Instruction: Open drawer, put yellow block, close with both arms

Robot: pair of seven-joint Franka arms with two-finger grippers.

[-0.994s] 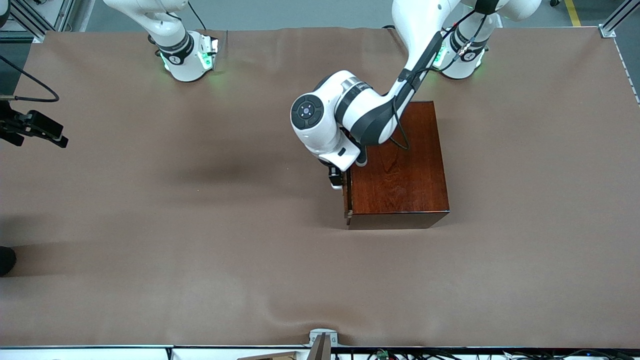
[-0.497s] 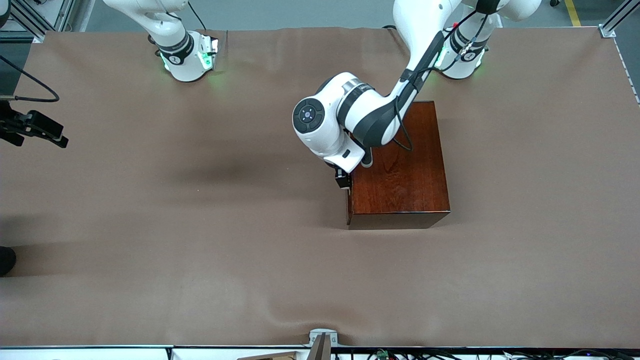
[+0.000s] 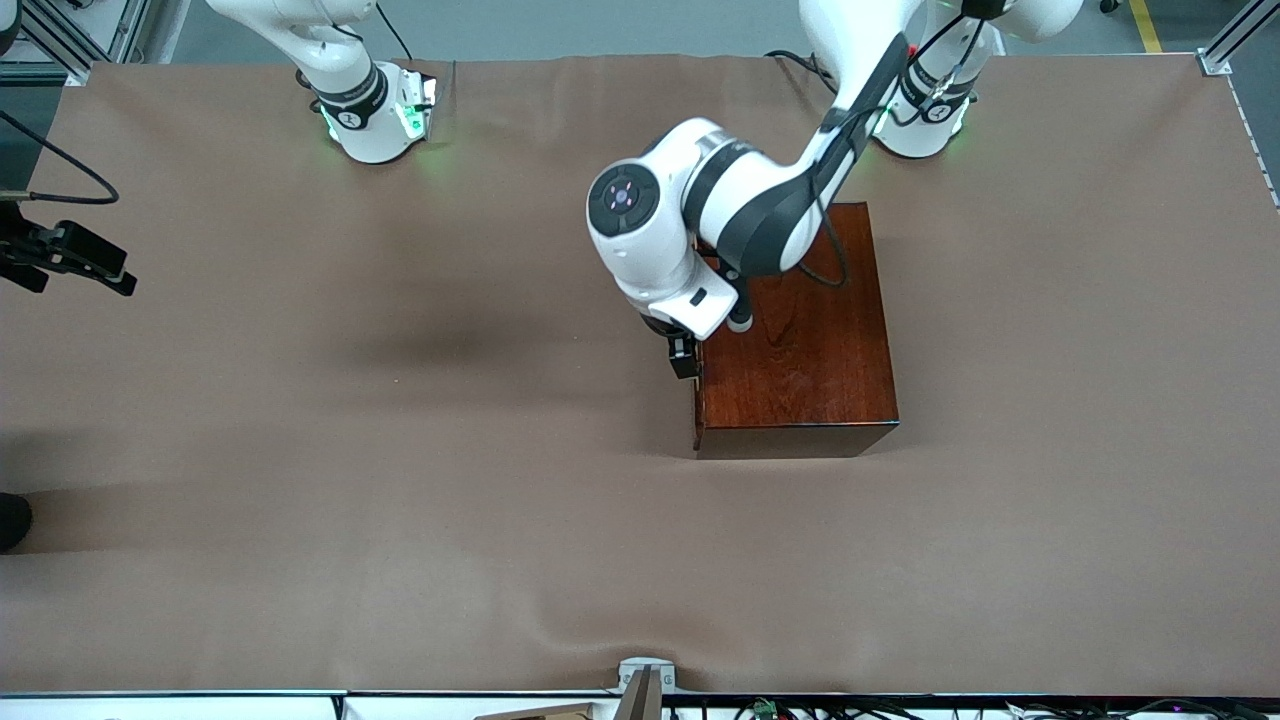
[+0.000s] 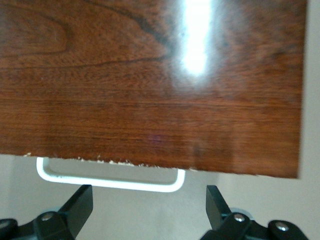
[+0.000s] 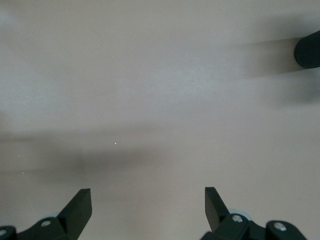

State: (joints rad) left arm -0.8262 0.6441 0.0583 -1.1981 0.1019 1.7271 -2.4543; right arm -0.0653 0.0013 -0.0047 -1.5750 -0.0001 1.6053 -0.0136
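Left gripper (image 3: 683, 357) raised, jaws spread, right gripper (image 5: 148, 212) waiting, jaws spread

Brown cloth-covered table (image 3: 400, 480), grey floor (image 3: 600, 25) along its top edge, aluminium frame corner (image 3: 1225, 50)

I see the box (image 3: 800, 330) in dark reddish wood with plain grain, polished glossy — a light glares off its top. Its handle (image 4: 107, 179) looks smooth and white. The brown table cover (image 3: 400, 450) is matt, cloth-like — faintly rippled.
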